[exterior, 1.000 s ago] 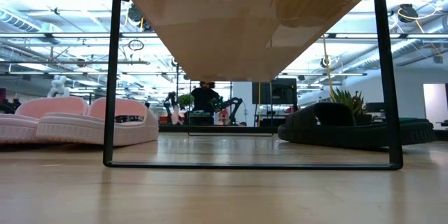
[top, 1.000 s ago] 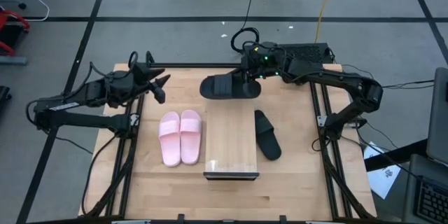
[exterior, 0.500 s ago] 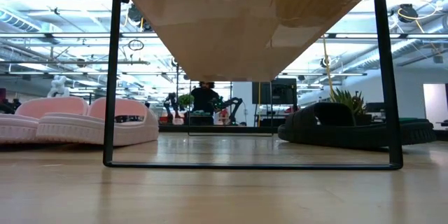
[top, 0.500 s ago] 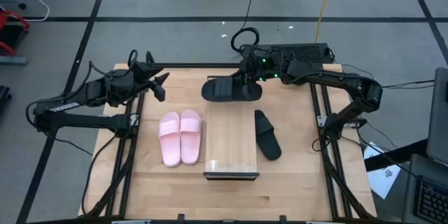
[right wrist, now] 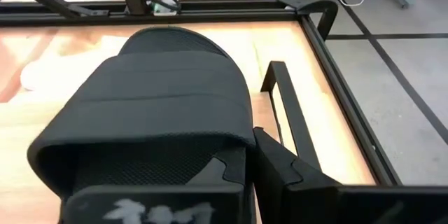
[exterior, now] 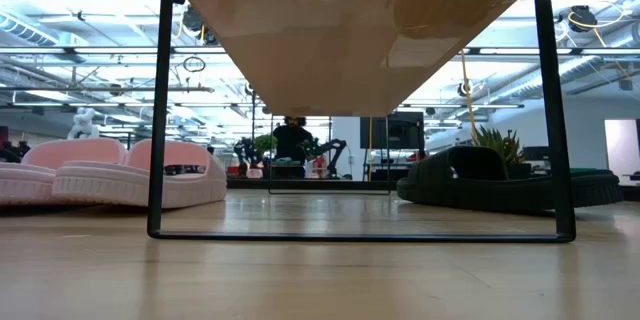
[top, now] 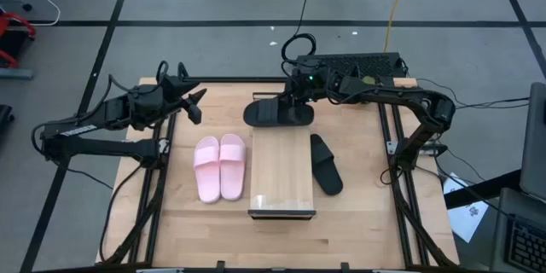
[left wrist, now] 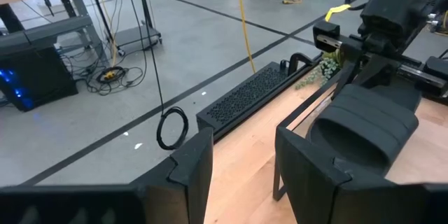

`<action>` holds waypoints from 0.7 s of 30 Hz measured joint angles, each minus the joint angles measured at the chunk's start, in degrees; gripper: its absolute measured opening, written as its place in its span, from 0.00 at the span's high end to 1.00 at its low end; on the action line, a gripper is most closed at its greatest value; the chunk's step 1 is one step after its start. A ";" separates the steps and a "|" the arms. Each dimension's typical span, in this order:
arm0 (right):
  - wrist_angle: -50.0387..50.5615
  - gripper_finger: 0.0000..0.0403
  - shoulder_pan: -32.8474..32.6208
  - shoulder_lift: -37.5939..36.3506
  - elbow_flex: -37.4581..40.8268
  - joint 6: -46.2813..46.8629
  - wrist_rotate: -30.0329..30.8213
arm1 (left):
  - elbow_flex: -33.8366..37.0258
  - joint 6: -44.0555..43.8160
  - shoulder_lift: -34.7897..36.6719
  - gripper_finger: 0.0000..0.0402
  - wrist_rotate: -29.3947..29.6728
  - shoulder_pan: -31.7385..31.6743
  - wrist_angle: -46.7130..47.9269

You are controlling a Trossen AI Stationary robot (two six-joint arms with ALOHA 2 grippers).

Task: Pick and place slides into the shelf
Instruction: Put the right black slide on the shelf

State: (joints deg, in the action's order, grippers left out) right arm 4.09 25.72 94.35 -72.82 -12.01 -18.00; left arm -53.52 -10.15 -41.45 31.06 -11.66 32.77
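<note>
The right gripper (top: 294, 102) is gripping a black slide (top: 277, 113) with its fingers clamped on the sandal's edge, holding it crosswise over the far end of the shelf (top: 282, 173); in the right wrist view that slide's ribbed strap (right wrist: 150, 105) is filling the frame, with the shelf's dark frame end (right wrist: 290, 129) just beside it. The second black slide (top: 325, 163) is lying on the table just right of the shelf, angled; the two pink slides (top: 220, 166) are lying side by side just left of it. The left gripper (top: 193, 102) is hovering well left of the shelf's far end, its fingers (left wrist: 192, 164) standing apart and holding nothing.
</note>
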 joint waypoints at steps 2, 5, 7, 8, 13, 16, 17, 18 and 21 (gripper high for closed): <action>1.10 1.00 0.34 -0.03 0.00 -0.49 -0.01 | 0.00 0.00 0.00 0.61 0.01 0.00 0.00; 1.93 1.00 1.05 -0.04 0.00 -1.07 0.11 | 0.00 0.16 0.00 0.61 0.02 0.00 0.00; 1.60 1.00 1.56 -0.04 0.00 -1.33 0.25 | 0.00 0.74 0.00 0.61 0.05 0.00 0.00; 1.29 1.00 1.77 -0.07 0.00 -1.33 0.26 | 0.00 0.90 0.00 0.61 0.05 0.00 0.00; 1.02 1.00 2.45 -0.07 -0.02 -1.33 0.24 | 0.00 1.01 0.00 0.61 0.06 0.00 0.00; 1.13 1.00 2.45 -0.07 -0.02 -2.00 0.24 | 0.00 1.13 0.00 0.61 0.09 0.00 0.00; 1.24 1.00 2.45 -0.07 -0.02 -2.41 0.44 | 0.00 1.32 0.00 0.61 0.18 0.00 0.00; 1.30 1.00 2.42 -0.07 -0.02 -2.55 1.35 | 0.00 1.41 0.00 0.61 0.31 0.00 0.00; 1.30 1.00 2.42 -0.07 -0.02 -2.86 1.57 | 0.00 1.46 0.00 0.61 0.42 0.00 -0.01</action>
State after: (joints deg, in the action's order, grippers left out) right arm 5.39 28.14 94.28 -72.84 -14.87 -16.43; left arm -53.52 -8.69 -41.45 31.47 -11.66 32.76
